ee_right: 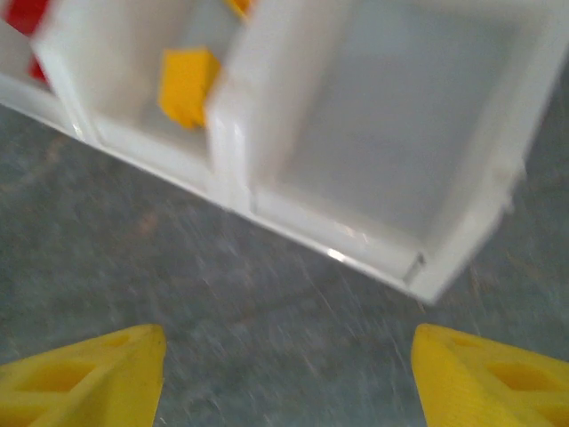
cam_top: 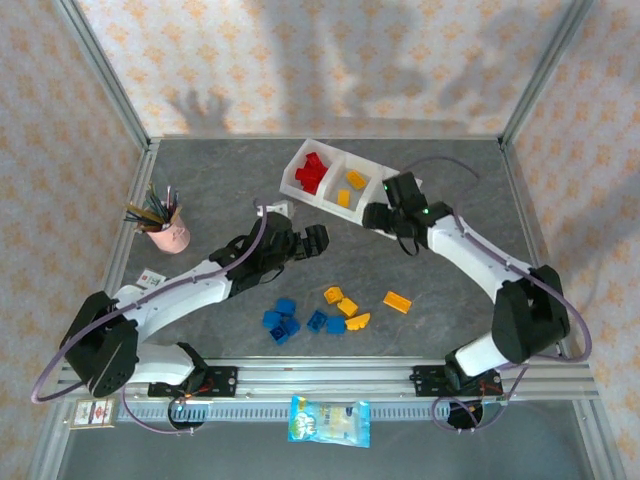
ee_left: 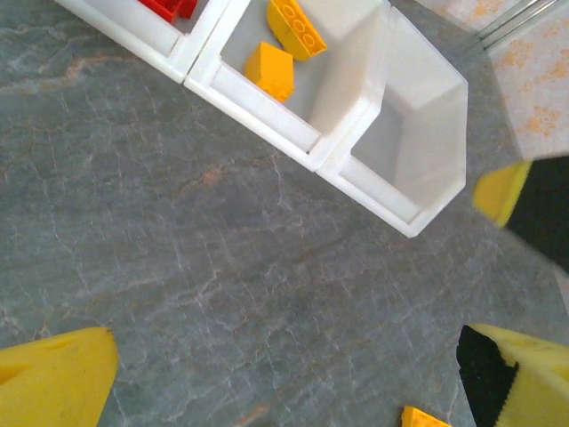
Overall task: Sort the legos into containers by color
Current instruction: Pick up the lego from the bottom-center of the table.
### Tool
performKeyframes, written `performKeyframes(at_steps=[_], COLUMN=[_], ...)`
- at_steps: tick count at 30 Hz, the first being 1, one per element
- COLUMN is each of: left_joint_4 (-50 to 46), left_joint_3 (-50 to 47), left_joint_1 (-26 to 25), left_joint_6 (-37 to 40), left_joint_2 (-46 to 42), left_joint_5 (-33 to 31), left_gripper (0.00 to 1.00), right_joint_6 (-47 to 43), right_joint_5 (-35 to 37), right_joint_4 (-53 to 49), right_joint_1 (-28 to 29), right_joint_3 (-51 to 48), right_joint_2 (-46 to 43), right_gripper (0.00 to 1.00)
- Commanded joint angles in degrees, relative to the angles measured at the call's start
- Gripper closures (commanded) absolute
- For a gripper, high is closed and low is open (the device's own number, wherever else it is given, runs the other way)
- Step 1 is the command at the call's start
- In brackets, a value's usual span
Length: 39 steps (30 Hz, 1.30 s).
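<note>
Field notes, sorting bench.

- Containers: the white translucent plastic tray [cam_top: 293, 165], three square open-top compartments in a row, sits at the far middle of the grey stone-patterned table [cam_top: 220, 180].
- Left compartment holds the red plastic bricks [cam_top: 312, 172] in a small heap. No red is seen loose on the table.
- Middle compartment holds two yellow-orange plastic bricks [ee_left: 269, 71], lying apart on its floor.
- The right compartment [ee_left: 418, 151] is bare in both wrist views.
- Loose near the front edge, between the arm bases, is a cluster of blue plastic bricks [cam_top: 281, 321], about six, several touching.
- Just right of them are three more yellow-orange bricks [cam_top: 346, 307], close together. A flat yellow-orange brick [cam_top: 397, 301] lies apart, further right.
- The right gripper [ee_right: 289, 356] is over the table just in front of the tray, about level with the wall between the middle and right compartments. Jaws spread, nothing between them.
- The left gripper [ee_left: 284, 347] hovers over bare table between the tray and the loose pile. Jaws spread wide, nothing held.
- A pink pen cup [cam_top: 170, 235] stands far left, well apart from the work.

Judgement:
- Red looks finished.
- Yellow-orange is partly done, with two in and four out.
- Blue is not begun, and its compartment is presumably the bare one.
- Roughly ten bricks are left.
- Both grippers are empty, so the next step is probably a fresh pick from the loose pile.
</note>
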Motion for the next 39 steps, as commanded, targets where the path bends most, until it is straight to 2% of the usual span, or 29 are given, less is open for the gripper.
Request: performKeyframes(at_steps=[1,5,12,17,28,34,39], left_joint_4=[-0.34,1.41,1.74,0.70,-0.37,-0.81,-0.89], left_joint_3=[-2.21,-4.68,-5.27,-5.06,-5.13,-4.38,-3.96], left_joint_1=[-1.18,-2.66,-4.13,-4.21,-4.17,-4.22,-4.17], left_joint_6=[-2.84,-5.66,-6.95,-6.65,-6.21,-5.69,-5.51], left_joint_2=[-2.86,-4.36,-3.08,-2.72,-2.35,-1.91,-1.82], left_joint_5=[-1.18,-1.42,-1.64,-2.29,-2.39,-1.83,-1.68], left_gripper=[0.01,0.01,0.01,0.01,0.01,0.01,0.01], right_joint_6=[2.97,5.47,8.36,9.99,18.51,22.02,23.34], right_joint_5=[-0.98,-3.74,-5.11,-4.26,1.33,2.82,-0.12], right_joint_4=[-2.40,-0.62,2.32,1.93,-7.08,-10.45,-10.59], right_joint_1=[0.31,0.37,2.67,5.21,13.39,15.54,17.37], right_joint_3=[-6.53,-13.93,-21.04,-22.96,-24.76,-26.25,-27.37], right_joint_2=[-4.30,-7.81,-7.31,-6.79,-10.11,-12.80,-14.80], right_gripper=[0.26,0.23,0.21,0.20,0.20,0.23,0.26])
